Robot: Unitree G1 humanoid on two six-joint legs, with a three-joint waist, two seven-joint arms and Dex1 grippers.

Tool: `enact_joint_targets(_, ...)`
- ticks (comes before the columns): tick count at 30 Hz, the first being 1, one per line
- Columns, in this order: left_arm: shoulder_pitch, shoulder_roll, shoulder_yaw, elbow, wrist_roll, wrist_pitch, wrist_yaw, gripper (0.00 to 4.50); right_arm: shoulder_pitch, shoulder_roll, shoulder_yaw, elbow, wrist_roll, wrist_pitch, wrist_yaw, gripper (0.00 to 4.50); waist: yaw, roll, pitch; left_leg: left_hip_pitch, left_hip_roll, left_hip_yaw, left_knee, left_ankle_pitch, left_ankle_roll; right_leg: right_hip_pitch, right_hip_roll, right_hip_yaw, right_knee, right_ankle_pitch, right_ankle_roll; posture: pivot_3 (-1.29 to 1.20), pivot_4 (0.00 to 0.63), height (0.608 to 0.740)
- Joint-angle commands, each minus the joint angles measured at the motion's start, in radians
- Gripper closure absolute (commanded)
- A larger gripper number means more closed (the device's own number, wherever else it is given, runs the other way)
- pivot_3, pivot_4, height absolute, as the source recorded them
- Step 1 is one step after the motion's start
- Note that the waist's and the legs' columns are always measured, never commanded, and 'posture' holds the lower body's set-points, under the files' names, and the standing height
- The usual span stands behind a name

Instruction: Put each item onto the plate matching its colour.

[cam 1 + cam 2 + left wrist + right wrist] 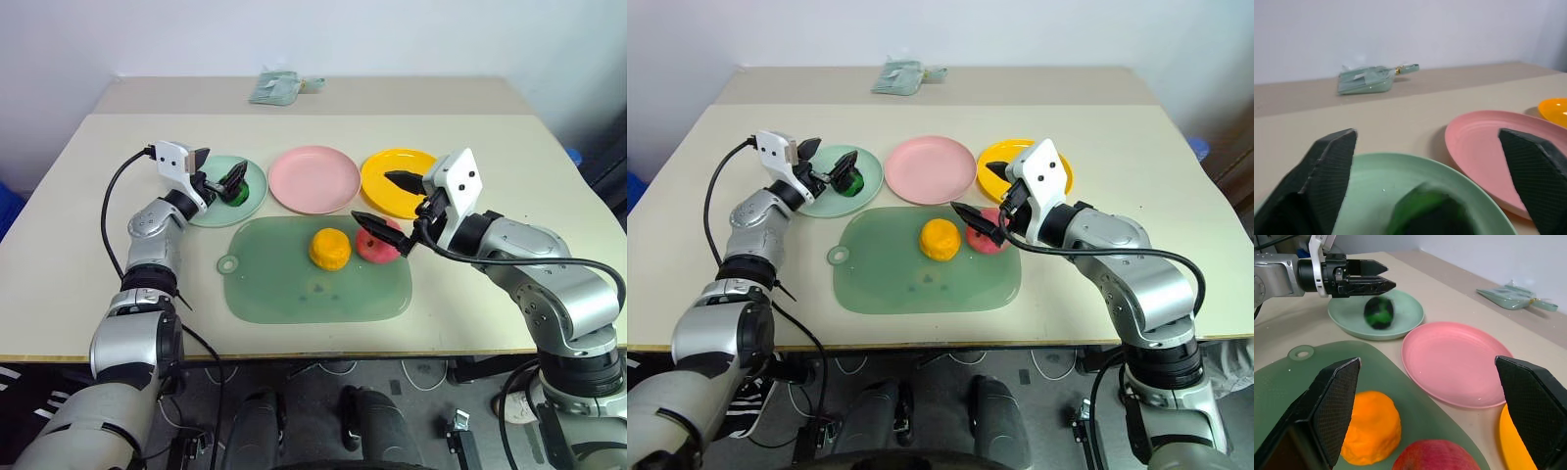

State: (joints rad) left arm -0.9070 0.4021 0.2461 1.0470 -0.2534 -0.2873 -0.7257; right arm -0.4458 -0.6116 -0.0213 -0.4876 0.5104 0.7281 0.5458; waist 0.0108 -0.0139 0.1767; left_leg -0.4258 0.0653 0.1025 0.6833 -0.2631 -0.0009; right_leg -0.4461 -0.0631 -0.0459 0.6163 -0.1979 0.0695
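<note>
The dark green-and-black item (1379, 312) lies on the mint green plate (257, 186) at the left. My left gripper (230, 180) hovers just over it, open, with nothing between its fingers. On the green cutting mat (294, 294) the bumpy orange item (329, 248) and the red-pink apple-like item (377, 245) sit side by side. Over the red item and the near edge of the yellow plate (400, 160), my right gripper (372, 196) stands wide open and empty. Between the green and yellow plates, the pink plate (313, 178) has nothing on it.
A pale green pouch (279, 88) lies at the far edge of the beige table. The three plates stand in a row just behind the mat. Bare tabletop stretches to both sides of the mat.
</note>
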Motion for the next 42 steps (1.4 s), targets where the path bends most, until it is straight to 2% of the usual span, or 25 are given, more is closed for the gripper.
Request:
enact_joint_targets(1, -0.031, 0.020, 0.030, -0.056, -0.041, -0.009, -0.043, 0.05, -0.020, -0.014, -0.014, -0.020, -0.017, -0.025, 0.008, 0.00, 0.000, 0.000, 0.000, 0.000, 0.000, 0.000, 0.000, 0.000, 0.000, 0.000, 0.000, 0.000, 0.000, 0.000, 0.000, 0.00, 0.150, 0.740)
enact_joint_targets(3, -0.034, 0.024, 0.038, -0.077, -0.062, -0.009, -0.083, 0.05, -0.023, -0.013, -0.012, -0.018, -0.024, -0.028, 0.011, 0.00, 0.001, 0.000, 0.000, 0.000, 0.000, 0.000, 0.000, 0.000, 0.000, 0.000, 0.000, 0.000, 0.000, 0.000, 0.000, 0.00, 0.150, 0.740)
enact_joint_targets(9, -0.024, 0.068, 0.032, -0.169, -0.146, 0.135, -0.311, 0.05, -0.030, -0.005, -0.008, -0.030, -0.030, -0.037, 0.019, 0.00, 0.000, 0.000, 0.000, 0.000, 0.000, 0.000, 0.000, 0.000, 0.000, 0.000, 0.000, 0.000, 0.000, 0.000, 0.000, 0.00, 0.150, 0.740)
enact_joint_targets(13, 0.059, 0.148, -0.025, -0.389, -0.290, 0.478, -0.652, 0.05, -0.033, -0.025, 0.043, -0.066, -0.028, -0.015, 0.056, 0.00, -0.009, 0.000, 0.000, 0.000, 0.000, 0.000, 0.000, 0.000, 0.000, 0.000, 0.000, 0.000, 0.000, 0.000, 0.000, 0.00, 0.150, 0.740)
enact_joint_targets(19, 0.159, 0.227, -0.105, -0.599, -0.334, 0.706, -0.803, 0.05, -0.039, -0.080, 0.070, 0.035, -0.093, 0.033, 0.049, 0.00, -0.018, 0.000, 0.000, 0.000, 0.000, -0.001, 0.000, 0.000, 0.000, 0.000, 0.000, 0.000, 0.001, -0.002, -0.004, 0.00, 0.150, 0.740)
enact_joint_targets(23, 0.202, 0.260, -0.136, -0.661, -0.317, 0.726, -0.846, 0.05, -0.039, -0.080, 0.065, 0.060, -0.076, 0.096, 0.053, 0.00, -0.022, 0.000, 0.000, 0.000, 0.000, 0.000, 0.000, 0.000, 0.000, 0.000, 0.000, 0.000, 0.001, -0.003, -0.004, 0.00, 0.150, 0.740)
enact_joint_targets(31, 0.241, 0.287, -0.129, -0.686, -0.311, 0.706, -0.856, 0.05, -0.078, 0.041, 0.020, 0.115, -0.007, 0.214, 0.003, 0.00, -0.023, 0.000, 0.000, 0.000, 0.001, -0.001, 0.000, 0.000, 0.000, -0.001, 0.000, 0.000, 0.002, -0.002, -0.004, 0.00, 0.150, 0.740)
enact_joint_targets(42, 0.303, 0.336, -0.082, -0.715, -0.324, 0.697, -0.832, 0.05, -0.090, 0.059, 0.046, 0.253, -0.074, 0.206, -0.036, 0.00, -0.022, 0.000, 0.000, 0.000, 0.001, 0.000, 0.000, 0.000, 0.000, -0.002, 0.000, 0.000, 0.002, -0.003, -0.004, 0.00, 0.150, 0.740)
